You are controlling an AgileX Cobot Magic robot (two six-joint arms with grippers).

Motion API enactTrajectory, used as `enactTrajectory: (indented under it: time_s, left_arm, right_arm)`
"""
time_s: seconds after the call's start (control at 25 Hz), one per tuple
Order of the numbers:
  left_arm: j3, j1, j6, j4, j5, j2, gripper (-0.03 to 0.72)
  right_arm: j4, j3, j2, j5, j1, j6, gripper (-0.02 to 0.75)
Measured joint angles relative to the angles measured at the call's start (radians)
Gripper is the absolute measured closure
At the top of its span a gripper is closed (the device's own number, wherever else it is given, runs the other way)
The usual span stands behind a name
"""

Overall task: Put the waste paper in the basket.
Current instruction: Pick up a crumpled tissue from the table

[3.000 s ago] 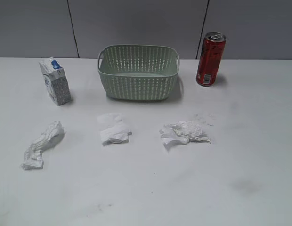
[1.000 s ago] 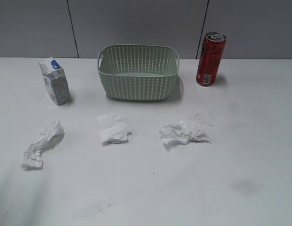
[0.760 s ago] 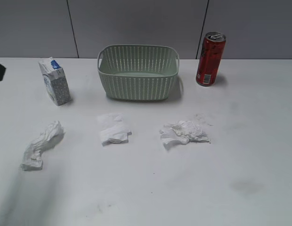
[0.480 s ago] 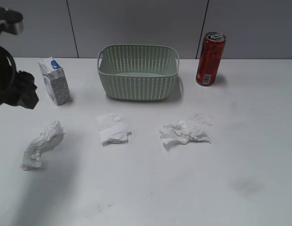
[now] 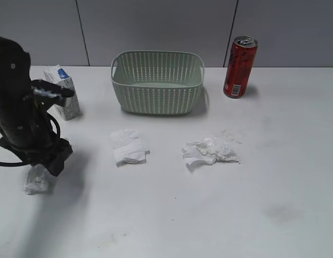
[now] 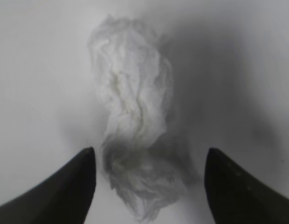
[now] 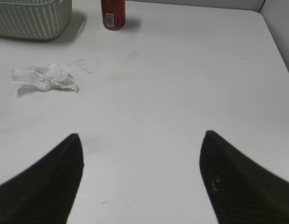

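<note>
Left wrist view: my left gripper (image 6: 149, 184) spread wide, straddling long wad (image 6: 134, 116), nothing gripped, lined up for pinch. Right gripper (image 7: 142, 179) open, empty, parked clear. Basket (image 5: 157, 81) waits.

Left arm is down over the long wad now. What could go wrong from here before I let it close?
The left gripper is open, its fingers straddling only the near end of the long twisted wad. A pinch there may lift one end and let the rest trail or slip out. The carry to the basket passes near the carton, which the arm could knock over. The flat wad and the frayed wad lie loose and could be brushed aside.
</note>
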Motion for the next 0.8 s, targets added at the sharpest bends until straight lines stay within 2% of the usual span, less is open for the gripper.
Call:
enactTrajectory:
  time_s: [0.28,0.4,0.48,0.68,0.8]
  left_arm:
    - [-0.012,0.001,0.002,0.004,0.0,0.063,0.141]
    - [-0.015,0.001,0.004,0.0,0.001,0.064,0.189]
    - [-0.016,0.001,0.004,-0.002,0.001,0.065,0.275]
    - [-0.083,0.002,0.005,0.013,0.068,0.068,0.631]
    - [-0.189,0.002,0.004,0.013,0.151,0.053,0.687]
  right_arm:
    - [0.0,0.0,0.0,0.0,0.0,0.0,0.15]
    - [0.0,0.0,0.0,0.0,0.0,0.0,0.15]
    - [0.0,0.0,0.0,0.0,0.0,0.0,0.15]
    - [0.0,0.0,0.0,0.0,0.0,0.0,0.15]
    - [0.0,0.0,0.0,0.0,0.0,0.0,0.15]
